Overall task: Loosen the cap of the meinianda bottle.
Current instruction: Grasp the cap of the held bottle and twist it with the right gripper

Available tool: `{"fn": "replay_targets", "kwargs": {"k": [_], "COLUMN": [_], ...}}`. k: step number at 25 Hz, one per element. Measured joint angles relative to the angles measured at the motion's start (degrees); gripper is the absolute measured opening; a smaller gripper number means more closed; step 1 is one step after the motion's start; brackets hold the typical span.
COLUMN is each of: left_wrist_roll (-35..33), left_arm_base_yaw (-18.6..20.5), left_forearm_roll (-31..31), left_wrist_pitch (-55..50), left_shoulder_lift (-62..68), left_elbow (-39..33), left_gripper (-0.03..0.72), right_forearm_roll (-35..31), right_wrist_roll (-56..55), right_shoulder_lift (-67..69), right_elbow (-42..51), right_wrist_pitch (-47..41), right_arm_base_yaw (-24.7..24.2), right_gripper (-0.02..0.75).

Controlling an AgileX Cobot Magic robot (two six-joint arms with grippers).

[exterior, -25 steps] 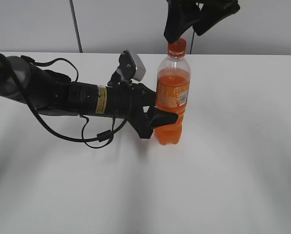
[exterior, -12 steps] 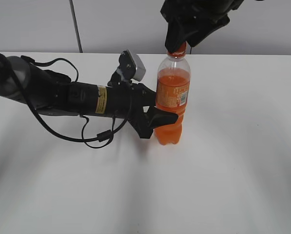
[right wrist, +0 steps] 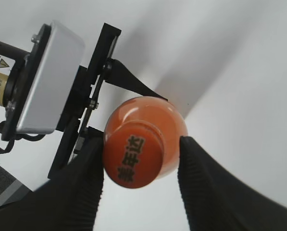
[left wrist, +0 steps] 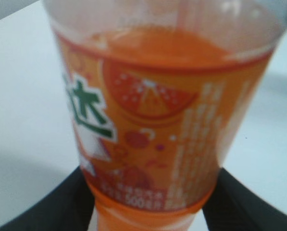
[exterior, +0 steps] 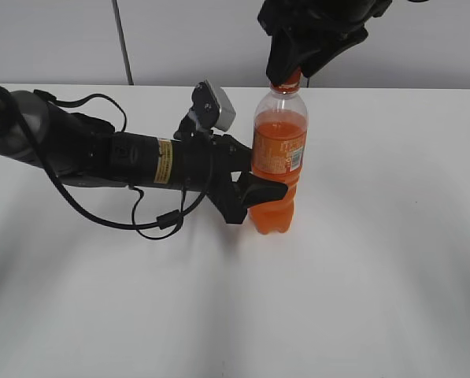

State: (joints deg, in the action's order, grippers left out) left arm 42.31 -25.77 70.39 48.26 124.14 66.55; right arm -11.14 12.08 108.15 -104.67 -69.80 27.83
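— Where's the meinianda bottle [exterior: 279, 161]?

— I see it upright on the white surface [exterior: 360, 276], right of centre. My left end effector [exterior: 258, 185] is clamped on its ridged waist, fingers [left wrist: 66, 204] pressed to both sides below the label.

— And the cap [right wrist: 133, 161]?

— On the neck, dark print facing the right wrist camera. My right end effector [right wrist: 141, 166] sits over it from above; one finger [right wrist: 83, 178] touches the cap, the other shows a sliver of gap, so I can't tell if it grips.

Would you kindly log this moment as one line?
left gripper: shut on tall orange soda bottle | right gripper: around small orange cap | bottle upright
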Motion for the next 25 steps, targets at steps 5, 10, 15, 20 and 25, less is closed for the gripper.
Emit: {"fn": "replay_targets", "kwargs": {"k": [5, 10, 15, 20, 25], "left_wrist_roll": [0.0, 0.1, 0.1, 0.1, 0.1], "left_arm_base_yaw": [0.0, 0.0, 0.0, 0.0, 0.0], "left_forearm_roll": [0.0, -0.1, -0.1, -0.1, 0.0], "left_wrist_pitch": [0.0, 0.0, 0.0, 0.0, 0.0], "left_shoulder_lift": [0.0, 0.0, 0.0, 0.0, 0.0], "left_elbow": [0.0, 0.0, 0.0, 0.0, 0.0], "left_gripper": [0.404, 0.404, 0.404, 0.404, 0.404], "right_forearm_roll": [0.0, -0.6, -0.5, -0.9, -1.5], "right_wrist_roll": [0.0, 0.0, 1.9, 13.1, 29.9], "right_shoulder_lift": [0.4, 1.2, 1.2, 1.2, 1.2], "right_elbow": [0.0, 0.0, 0.0, 0.0, -0.1], "right_wrist_pitch": [0.0, 0.0, 0.0, 0.0, 0.1], "right_arm_base_yaw": [0.0, 0.0, 0.0, 0.0, 0.0], "right_gripper": [0.371, 0.298, 0.296, 0.279, 0.279]}}
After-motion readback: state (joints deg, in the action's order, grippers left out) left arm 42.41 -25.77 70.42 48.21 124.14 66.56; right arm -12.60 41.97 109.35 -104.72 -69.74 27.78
